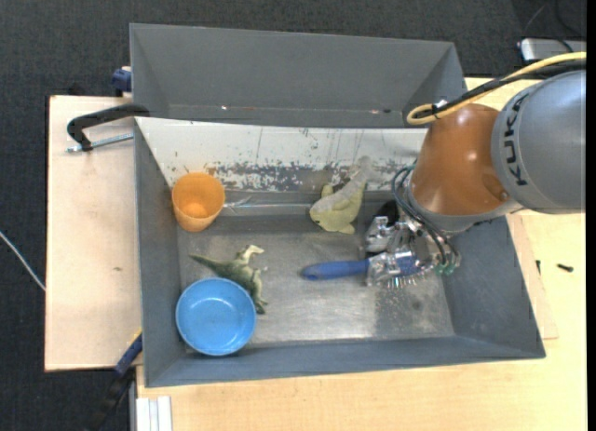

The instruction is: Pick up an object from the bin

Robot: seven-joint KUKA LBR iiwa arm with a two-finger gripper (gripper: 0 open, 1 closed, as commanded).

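Observation:
My gripper is low in the right half of the bin, under the orange wrist cover. A blue elongated thing, like a handle, lies flat on the bin floor, and its right end runs up to the gripper's metal parts. How that end sits against the gripper is hidden. A pale yellow-green crumpled thing leans on the back wall just up and left of the gripper.
A green toy dinosaur lies left of centre. A blue bowl sits in the front left corner, and an orange cup stands at the back left. The arm covers the bin's right side.

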